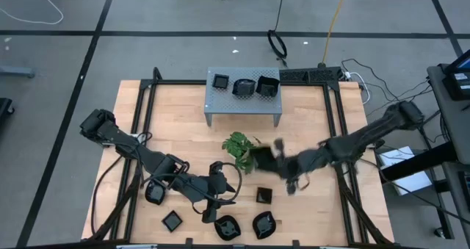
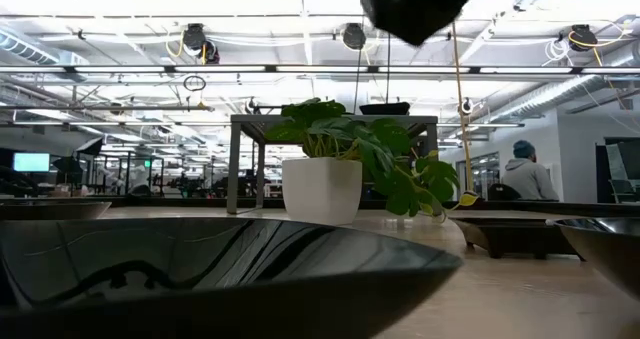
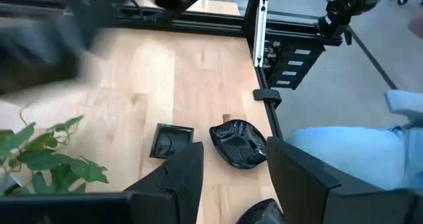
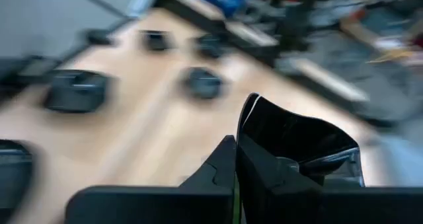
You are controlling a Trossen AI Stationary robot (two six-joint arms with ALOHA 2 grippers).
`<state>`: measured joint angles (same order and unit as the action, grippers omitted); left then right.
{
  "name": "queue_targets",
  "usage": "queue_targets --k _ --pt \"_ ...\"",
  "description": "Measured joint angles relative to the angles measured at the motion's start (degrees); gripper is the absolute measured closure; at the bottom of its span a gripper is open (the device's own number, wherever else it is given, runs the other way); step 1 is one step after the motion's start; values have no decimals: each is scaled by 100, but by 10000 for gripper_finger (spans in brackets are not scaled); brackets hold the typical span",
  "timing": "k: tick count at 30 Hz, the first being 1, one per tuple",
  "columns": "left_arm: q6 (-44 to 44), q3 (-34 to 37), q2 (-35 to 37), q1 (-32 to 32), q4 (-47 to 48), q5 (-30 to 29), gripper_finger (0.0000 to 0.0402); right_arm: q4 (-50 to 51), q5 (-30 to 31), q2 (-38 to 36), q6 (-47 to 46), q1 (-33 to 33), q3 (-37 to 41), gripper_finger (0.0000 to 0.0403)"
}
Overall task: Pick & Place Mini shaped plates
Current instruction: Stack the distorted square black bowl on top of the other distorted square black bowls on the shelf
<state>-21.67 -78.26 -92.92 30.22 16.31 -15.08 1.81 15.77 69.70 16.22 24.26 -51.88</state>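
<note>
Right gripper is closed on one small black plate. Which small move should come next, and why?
Probably carry it on toward the grey perforated metal stand. The right gripper pinches a glossy black square-ish dish by its rim, lifted above the table near the green leafy potted plant. Three black dishes already sit on the stand, with bare space beside them.

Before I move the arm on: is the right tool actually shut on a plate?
Shut on a plate. In the right wrist view the right tool pinches the rim of a glossy black plate, held on edge.
</note>
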Motion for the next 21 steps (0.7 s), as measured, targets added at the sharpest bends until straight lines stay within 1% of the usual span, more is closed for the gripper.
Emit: queue_targets --k 2,4,6,9,11,14,15,18,21 --pt "90 0 0 -22 -1 -1 231 197 350 -448 386 -280 0 402" --pt "100 0 0 -61 -3 -1 231 237 530 -813 749 -669 0 402" --pt "100 0 0 -114 -8 -3 231 264 510 -1089 952 -1226 0 402" --pt "99 0 0 -206 -8 -3 231 291 407 -1254 1219 -2216 0 403" --pt "98 0 0 -274 -10 -3 231 303 -44 -1245 1374 -2973 0 403" --pt "98 0 0 -351 -9 -3 231 234 -1159 -1087 1402 -3986 0 403" --pt "96 0 0 -374 -9 -5 231 203 -1446 -1009 1404 -4260 1 403" --pt "100 0 0 -451 1 -5 231 -126 -1902 -728 1223 -4873 4 403" --pt "204 0 0 -501 11 -6 231 -318 -2247 -479 1068 -5265 4 403"
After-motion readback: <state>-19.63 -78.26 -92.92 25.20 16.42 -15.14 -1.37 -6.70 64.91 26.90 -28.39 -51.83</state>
